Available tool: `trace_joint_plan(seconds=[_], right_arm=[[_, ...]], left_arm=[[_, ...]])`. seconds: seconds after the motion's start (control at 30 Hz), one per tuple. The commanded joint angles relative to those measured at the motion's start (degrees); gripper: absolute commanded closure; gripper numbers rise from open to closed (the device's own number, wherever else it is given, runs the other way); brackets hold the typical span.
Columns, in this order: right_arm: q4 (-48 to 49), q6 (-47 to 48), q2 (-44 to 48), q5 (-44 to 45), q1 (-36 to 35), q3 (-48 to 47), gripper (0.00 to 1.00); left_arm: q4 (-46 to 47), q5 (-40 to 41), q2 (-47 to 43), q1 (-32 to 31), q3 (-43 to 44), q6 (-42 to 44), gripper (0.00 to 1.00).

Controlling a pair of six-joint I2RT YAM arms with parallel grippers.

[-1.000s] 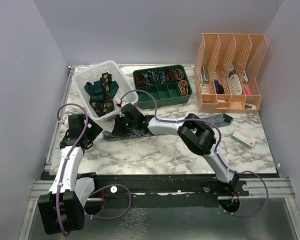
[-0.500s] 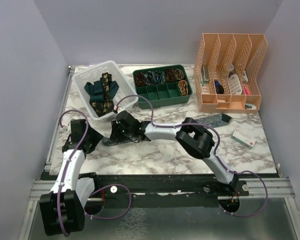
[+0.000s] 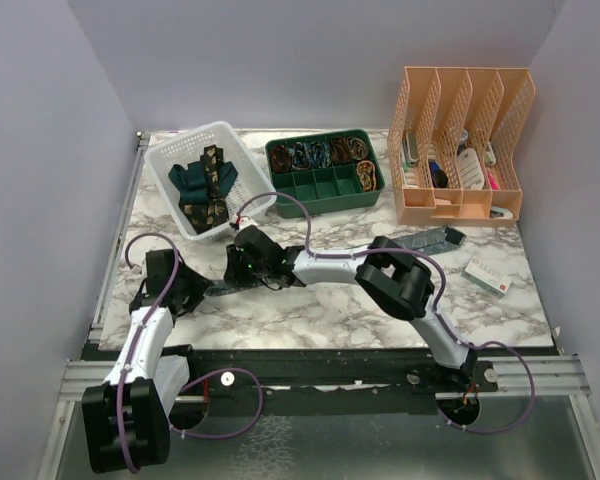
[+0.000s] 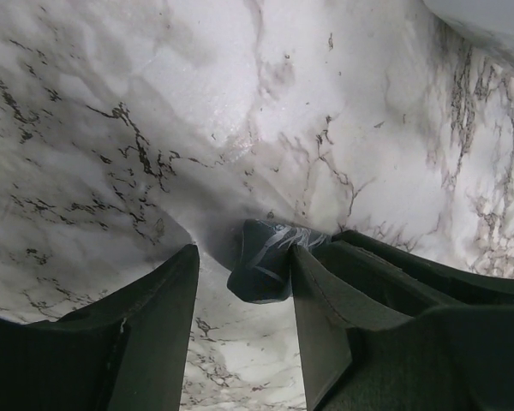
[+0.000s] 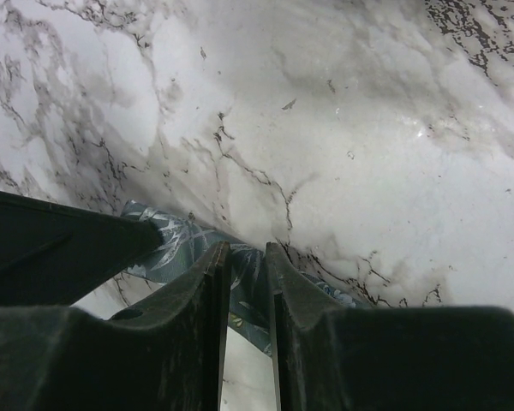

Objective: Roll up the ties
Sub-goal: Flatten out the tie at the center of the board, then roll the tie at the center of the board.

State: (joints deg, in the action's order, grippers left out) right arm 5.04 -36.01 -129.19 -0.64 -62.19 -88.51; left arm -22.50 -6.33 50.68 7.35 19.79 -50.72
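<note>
The blue-grey patterned tie (image 3: 432,240) lies stretched across the marble table, its wide end at the right and its narrow end at the left near both grippers. My right gripper (image 3: 240,272) is shut on a fold of this tie (image 5: 244,276) close to the narrow end. My left gripper (image 3: 191,290) is open low over the table, and the tie's dark tip (image 4: 262,262) lies between its fingers, against the right finger (image 4: 325,308). The plain teal tie (image 3: 189,179) and the black-brown and gold tie (image 3: 212,178) lie in the white basket (image 3: 242,165).
A green divided tray (image 3: 318,205) with rolled ties in its back compartments stands behind the right arm. A peach file rack (image 3: 464,145) stands at the back right. A small box (image 3: 489,275) lies at the right.
My right gripper has dragged the tie's narrow end toward the front. My left gripper has come down toward the front edge, and the tie's tip now lies between its fingers.
</note>
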Motion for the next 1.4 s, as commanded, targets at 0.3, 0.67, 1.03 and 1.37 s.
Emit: trace_joint_plan(seconds=[0.3,0.67,1.03,1.37], right_arm=[[0.28,-0.11,3.78,1.07,-1.76,4.12,0.71],[-9.51,3.89,14.80,10.25,0.11,8.45,0.66],[-9.22,0.08,14.76,2.25,3.35,15.35,0.70],[-12.56,3.16,10.51,-1.27,5.50,12.08,0.82]], left_arm=[[7.11,-1.79,-0.68,0.27,-3.98,-1.69,0.94],[28.28,-8.93,-3.08,0.29,-11.36,6.38,1.00],[40.61,-16.27,-5.98,0.29,-15.34,7.95,1.00],[34.84,-13.26,-5.11,0.26,-14.21,7.84,0.99]])
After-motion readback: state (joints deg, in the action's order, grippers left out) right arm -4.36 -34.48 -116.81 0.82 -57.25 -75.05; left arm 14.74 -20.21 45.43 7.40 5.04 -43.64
